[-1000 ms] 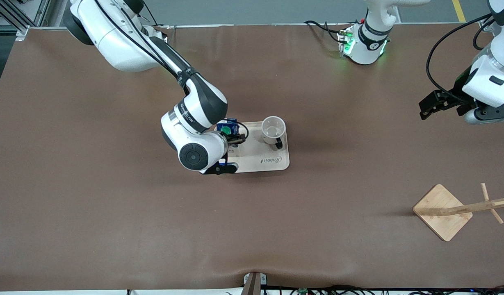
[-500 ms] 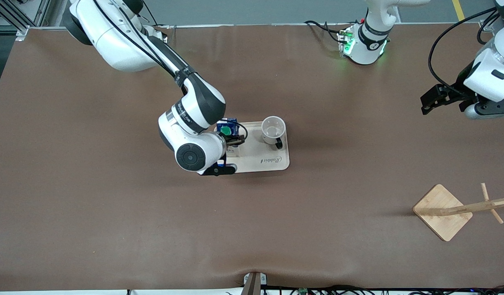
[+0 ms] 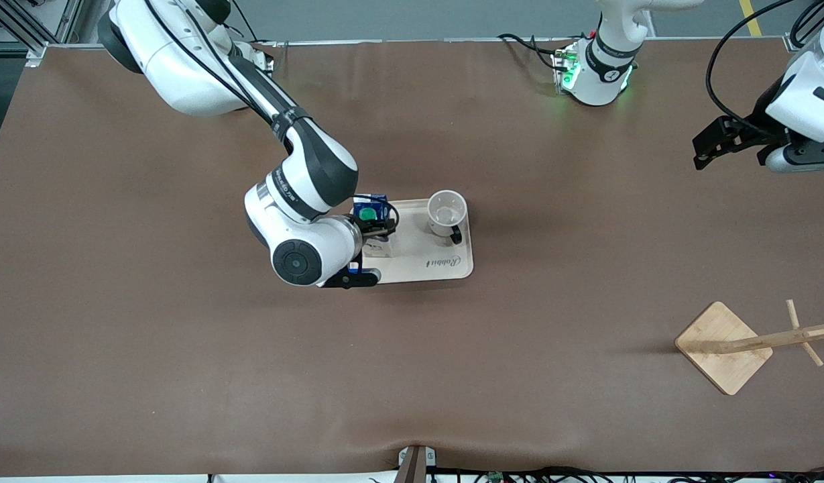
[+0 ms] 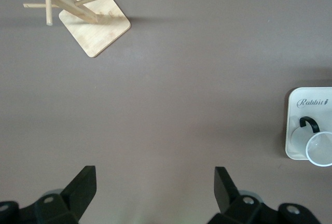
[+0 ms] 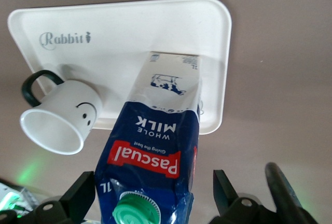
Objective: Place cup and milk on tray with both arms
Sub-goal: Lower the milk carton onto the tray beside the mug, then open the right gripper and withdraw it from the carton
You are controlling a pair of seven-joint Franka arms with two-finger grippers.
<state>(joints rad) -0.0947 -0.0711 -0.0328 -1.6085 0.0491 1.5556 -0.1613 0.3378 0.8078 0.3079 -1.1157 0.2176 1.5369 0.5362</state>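
The cream tray (image 3: 445, 261) lies mid-table. The white cup (image 3: 446, 213) stands on the tray's end toward the left arm, smiley face showing in the right wrist view (image 5: 62, 117). The blue and white milk (image 3: 370, 209) stands upright on the tray's other end, green cap up. My right gripper (image 3: 375, 233) is open around the top of the milk (image 5: 161, 130), its fingers (image 5: 224, 190) apart from the carton's sides, over the tray (image 5: 119, 37). My left gripper (image 3: 710, 144) is open and empty in the air over bare table near the left arm's end (image 4: 154, 175).
A wooden stand with a square base (image 3: 723, 347) and an upright pegged pole sits near the front camera at the left arm's end; it also shows in the left wrist view (image 4: 96, 24). The tray (image 4: 298, 130) and cup (image 4: 319, 146) show at that view's edge.
My right arm has risen a little over the tray, while the milk stays standing. My left gripper has moved toward its base's edge of the table.
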